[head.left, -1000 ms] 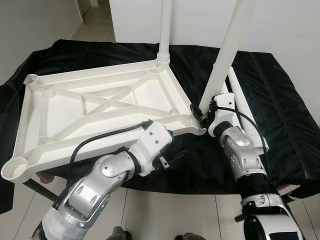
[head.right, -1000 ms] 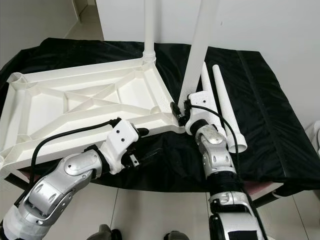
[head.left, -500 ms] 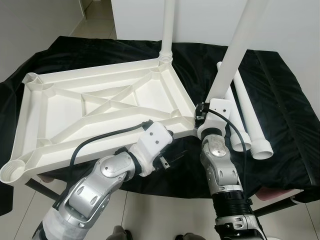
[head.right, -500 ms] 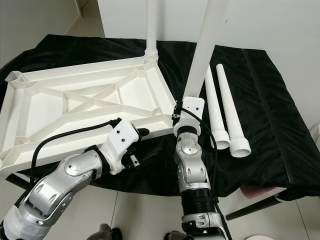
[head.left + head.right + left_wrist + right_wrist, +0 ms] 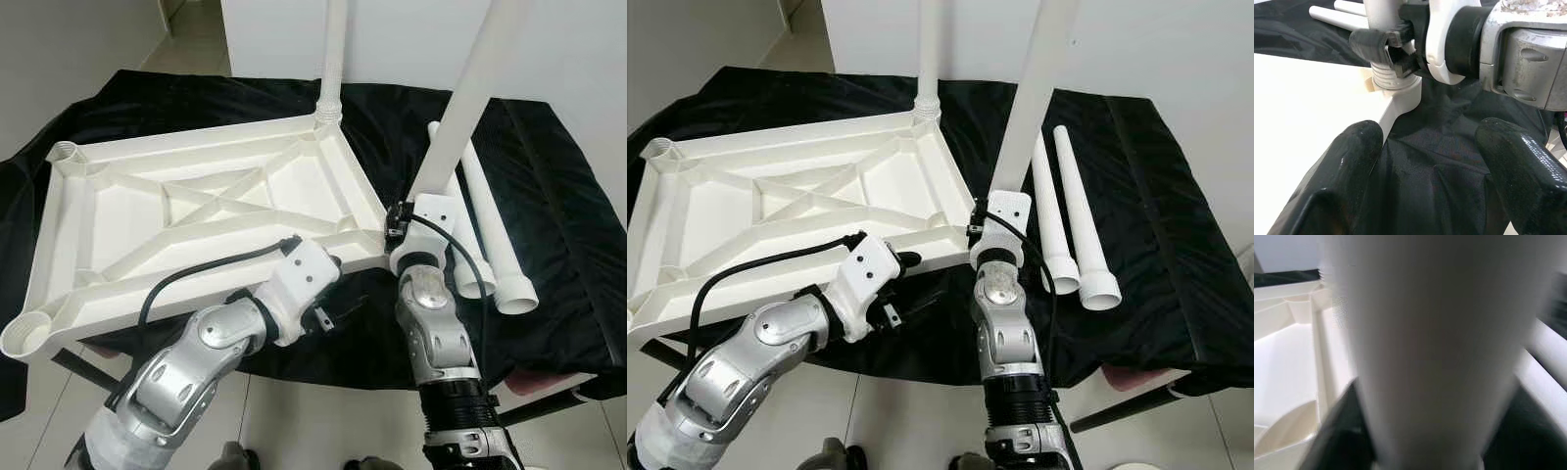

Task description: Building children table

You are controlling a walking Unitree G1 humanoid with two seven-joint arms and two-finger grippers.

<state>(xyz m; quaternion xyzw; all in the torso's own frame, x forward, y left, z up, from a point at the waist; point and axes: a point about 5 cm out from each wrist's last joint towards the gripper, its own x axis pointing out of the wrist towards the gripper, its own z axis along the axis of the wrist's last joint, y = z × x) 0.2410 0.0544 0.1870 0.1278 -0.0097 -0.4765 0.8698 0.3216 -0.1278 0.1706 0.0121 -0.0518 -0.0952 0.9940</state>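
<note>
While the upturned tabletop [image 5: 196,211] lies on the black cloth [image 5: 549,196], a leg [image 5: 460,117] at its 4 o'clock corner socket is clamped low by the right gripper [image 5: 1393,46]. The left gripper [image 5: 1425,161] is held wide, empty. Stiff, light, slick plastic is judged; gripping near the base is advised.

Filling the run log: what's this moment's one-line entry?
right end effector shut on table leg at tabletop corner socket | left end effector open beside corner | two legs loose
</note>
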